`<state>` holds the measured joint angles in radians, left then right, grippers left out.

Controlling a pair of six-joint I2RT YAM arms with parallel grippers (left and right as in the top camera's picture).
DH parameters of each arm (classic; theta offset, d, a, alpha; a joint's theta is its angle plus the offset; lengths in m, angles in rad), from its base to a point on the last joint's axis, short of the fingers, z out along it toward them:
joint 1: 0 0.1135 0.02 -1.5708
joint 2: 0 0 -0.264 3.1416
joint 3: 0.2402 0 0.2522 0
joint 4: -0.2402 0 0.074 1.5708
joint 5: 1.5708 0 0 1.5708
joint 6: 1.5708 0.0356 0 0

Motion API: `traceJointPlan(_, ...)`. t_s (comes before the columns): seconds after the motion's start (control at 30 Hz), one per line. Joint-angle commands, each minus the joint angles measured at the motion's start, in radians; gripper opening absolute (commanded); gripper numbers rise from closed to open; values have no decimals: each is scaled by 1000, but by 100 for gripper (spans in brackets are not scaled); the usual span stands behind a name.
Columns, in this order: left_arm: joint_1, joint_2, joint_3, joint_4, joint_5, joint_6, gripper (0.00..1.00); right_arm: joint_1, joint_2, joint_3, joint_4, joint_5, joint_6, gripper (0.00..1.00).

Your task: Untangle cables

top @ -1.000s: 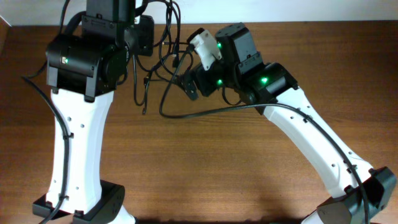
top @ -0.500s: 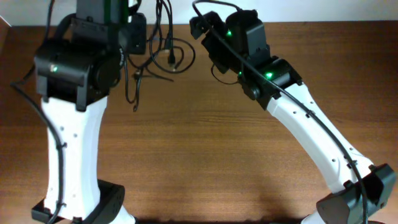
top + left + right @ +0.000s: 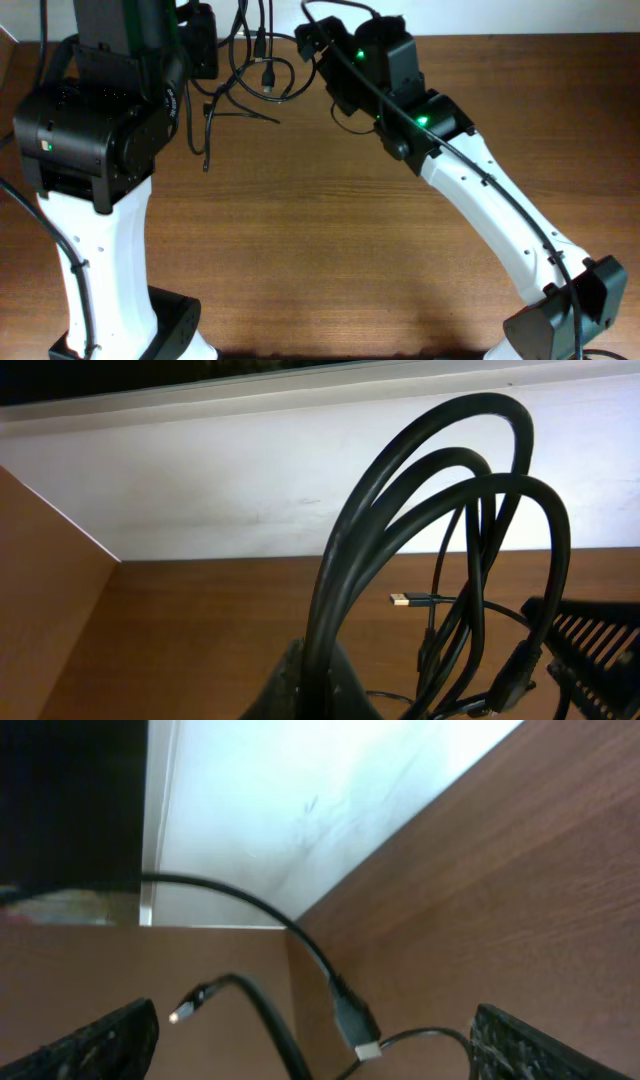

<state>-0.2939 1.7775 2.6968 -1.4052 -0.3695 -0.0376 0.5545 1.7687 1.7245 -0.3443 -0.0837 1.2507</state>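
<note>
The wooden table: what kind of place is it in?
Probably a robot lab or test room, not a home. A robot's left arm and right arm stand at a bare wooden table by a plain white wall, with tangled black cables.

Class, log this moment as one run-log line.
left gripper: shut on cables, loops arched | right gripper: open, plug ahead | cables: tangled

The cables (image 3: 268,75) are looping over the far surface (image 3: 330,230), between the left hand (image 3: 310,682) and right hand (image 3: 314,40). A wall (image 3: 200,490) is standing behind them.
</note>
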Motion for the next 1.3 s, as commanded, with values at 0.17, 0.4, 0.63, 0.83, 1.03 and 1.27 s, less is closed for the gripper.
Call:
traceJointPlan(0.17,3,-11,22,-5,-21,11,0,60,40,0,-26,-10,-24,4)
traceJointPlan(0.4,13,-10,22,-25,-103,11,0,-59,-30,0,-56,-43,-323,4)
traceJointPlan(0.63,216,-10,22,-49,-93,0,7,-579,-230,0,-372,-42,-518,4)
traceJointPlan(0.83,325,-10,-2,-53,-22,0,16,-863,-247,0,-431,-121,-607,4)
traceJointPlan(1.03,327,-9,-30,-48,70,0,8,-980,-246,0,-448,-223,-626,4)
traceJointPlan(1.27,134,91,-32,-80,327,-5,16,-789,-246,3,-394,-263,-698,4)
